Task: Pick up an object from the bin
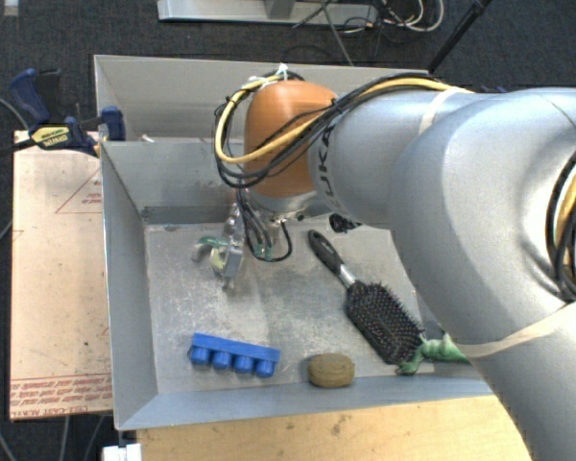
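Observation:
My gripper (230,263) hangs under the orange wrist cover, low over the bin's back left floor. Right beside it on its left lies a small greenish-white thing (207,247), partly hidden by the gripper; whether the two touch I cannot make out. A black hairbrush (376,317) lies to the right, its handle pointing up-left toward the gripper. Along the front wall sit a blue block with several studs (233,355) and a brown oval lump (330,370).
A green soft thing (440,350) pokes out from under the arm at the bin's front right corner. The big grey arm covers the bin's right side. Bare floor lies between the gripper and the blue block.

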Tool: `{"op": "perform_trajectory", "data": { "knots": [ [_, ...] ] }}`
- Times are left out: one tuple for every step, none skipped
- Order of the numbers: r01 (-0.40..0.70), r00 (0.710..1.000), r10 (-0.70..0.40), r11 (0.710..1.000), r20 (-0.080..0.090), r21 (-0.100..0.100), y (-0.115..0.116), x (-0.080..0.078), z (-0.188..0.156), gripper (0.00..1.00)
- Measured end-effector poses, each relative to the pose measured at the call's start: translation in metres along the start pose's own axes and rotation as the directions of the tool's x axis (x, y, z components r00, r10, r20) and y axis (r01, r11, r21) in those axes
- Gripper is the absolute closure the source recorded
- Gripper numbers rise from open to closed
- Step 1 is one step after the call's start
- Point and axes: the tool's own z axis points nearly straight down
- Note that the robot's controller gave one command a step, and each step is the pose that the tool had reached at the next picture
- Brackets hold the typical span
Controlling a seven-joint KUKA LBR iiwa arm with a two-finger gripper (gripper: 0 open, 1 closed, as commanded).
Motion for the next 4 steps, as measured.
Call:
{"op": "perform_trajectory", "data": {
  "knots": [
    [0.0,1.0,0.0,1.0,0.0,0.0,0.0,0.0,0.0,1.0],
    [0.0,1.0,0.0,1.0,-0.004,0.002,-0.001,0.001,-0.003,1.0],
    [-0.001,1.0,0.001,1.0,-0.012,0.005,-0.002,0.003,-0.021,1.0],
    [-0.001,1.0,0.001,1.0,-0.004,0.002,-0.001,0.001,-0.043,1.0]
  ]
}}
